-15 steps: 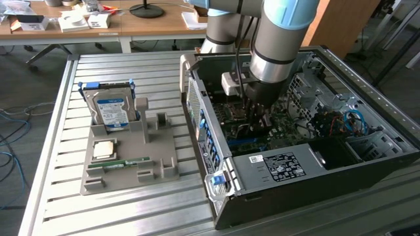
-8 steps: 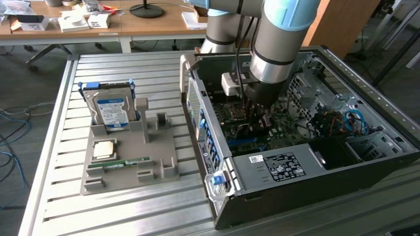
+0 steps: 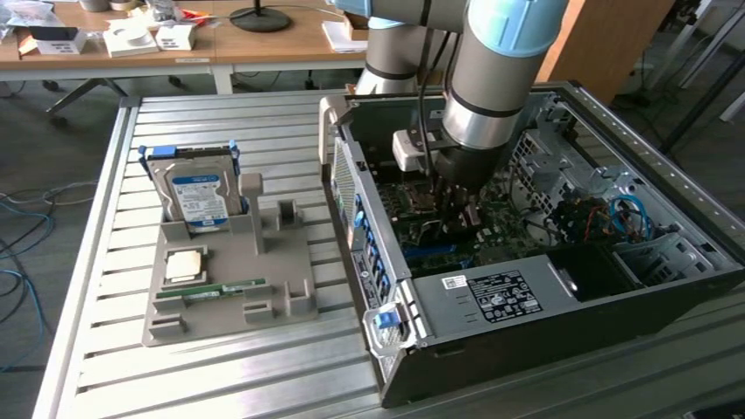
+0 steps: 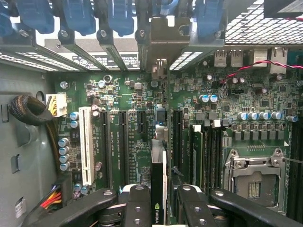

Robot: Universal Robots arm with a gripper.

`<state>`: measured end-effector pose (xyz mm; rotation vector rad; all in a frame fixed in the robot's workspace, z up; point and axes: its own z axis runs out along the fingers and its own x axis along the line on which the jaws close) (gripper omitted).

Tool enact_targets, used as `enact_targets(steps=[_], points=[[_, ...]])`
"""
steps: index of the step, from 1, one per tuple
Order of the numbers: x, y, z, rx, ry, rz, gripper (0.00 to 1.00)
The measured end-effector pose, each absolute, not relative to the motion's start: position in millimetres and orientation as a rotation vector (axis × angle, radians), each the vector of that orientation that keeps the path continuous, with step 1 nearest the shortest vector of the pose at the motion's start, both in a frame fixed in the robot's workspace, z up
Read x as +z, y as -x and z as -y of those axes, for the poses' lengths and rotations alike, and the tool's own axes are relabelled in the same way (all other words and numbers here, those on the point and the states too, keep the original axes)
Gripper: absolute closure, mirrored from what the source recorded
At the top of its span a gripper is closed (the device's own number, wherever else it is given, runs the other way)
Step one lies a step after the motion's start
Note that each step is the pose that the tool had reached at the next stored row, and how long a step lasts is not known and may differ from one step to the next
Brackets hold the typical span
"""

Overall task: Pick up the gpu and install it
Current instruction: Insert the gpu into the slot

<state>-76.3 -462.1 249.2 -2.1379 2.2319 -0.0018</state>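
My gripper (image 4: 158, 201) is shut on the gpu (image 4: 159, 161), a thin dark card seen edge-on between the two black fingers (image 4: 137, 203). The card stands upright over the green motherboard (image 4: 132, 94), in line with the long black expansion slots (image 4: 122, 142). Its pale metal bracket (image 4: 161, 45) reaches the rear slot openings of the case. In the exterior view the arm reaches down into the open computer case (image 3: 489, 297), with the gripper (image 3: 456, 208) low over the motherboard (image 3: 437, 249). The arm hides most of the card there.
A grey tray (image 3: 222, 271) on the slatted table at the exterior view's left holds a silver blue-labelled hard drive (image 3: 195, 199), a small square chip (image 3: 185, 264) and a slim green memory stick (image 3: 212, 289). Inside the case are the empty processor socket (image 4: 251, 177), blue slot clips (image 4: 78, 16) and cable bundles (image 4: 26, 111).
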Motion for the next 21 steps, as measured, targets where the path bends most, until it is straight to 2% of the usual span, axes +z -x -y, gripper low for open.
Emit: enact_targets(steps=[21], points=[[247.9,76.2,462.0,-0.001,2.137,-2.231,0.74]])
